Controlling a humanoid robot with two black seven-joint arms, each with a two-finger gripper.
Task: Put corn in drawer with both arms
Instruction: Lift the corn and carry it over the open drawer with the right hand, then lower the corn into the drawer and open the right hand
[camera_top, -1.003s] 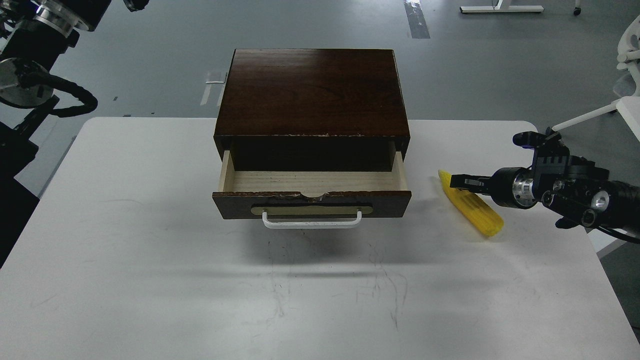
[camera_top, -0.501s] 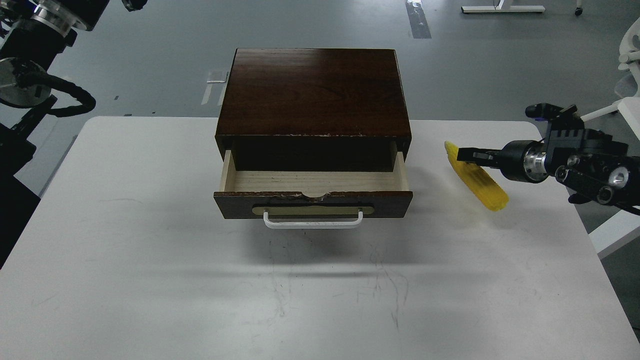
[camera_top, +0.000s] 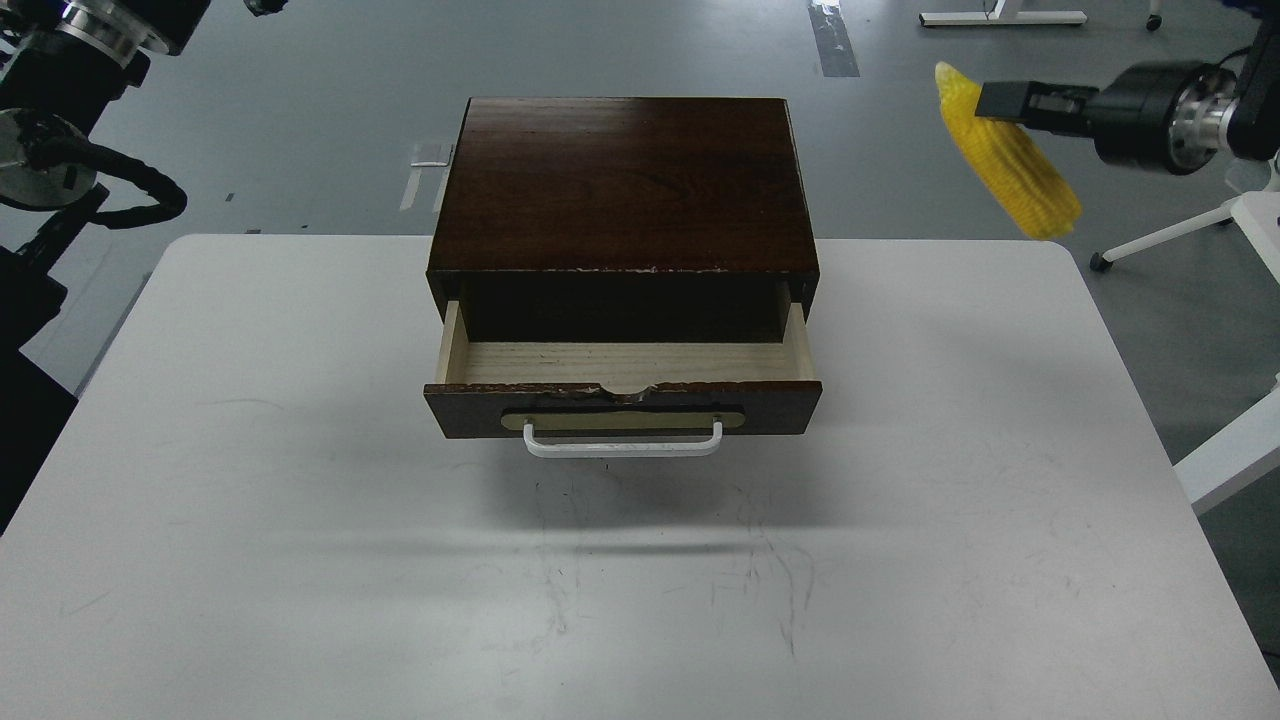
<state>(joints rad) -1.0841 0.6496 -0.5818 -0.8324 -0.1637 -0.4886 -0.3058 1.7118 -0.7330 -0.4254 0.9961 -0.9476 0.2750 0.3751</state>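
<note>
The yellow corn (camera_top: 1010, 160) hangs in the air at the upper right, high above the table and to the right of the box. My right gripper (camera_top: 1000, 100) is shut on its upper part. The corn tilts with its thick end down to the right. The drawer (camera_top: 622, 372) of the dark brown wooden box (camera_top: 625, 185) stands pulled open, its pale inside empty, its white handle (camera_top: 622, 442) facing me. My left arm (camera_top: 60, 120) is at the top left edge; its gripper is out of view.
The box sits at the back middle of the white table (camera_top: 300, 560). Grey floor lies beyond the table. A white chair base (camera_top: 1180, 230) stands off the table at the right.
My right gripper has lifted the corn off the table, from beside the drawer's right side up to well above the table at the upper right. The drawer and left arm have stayed put.
</note>
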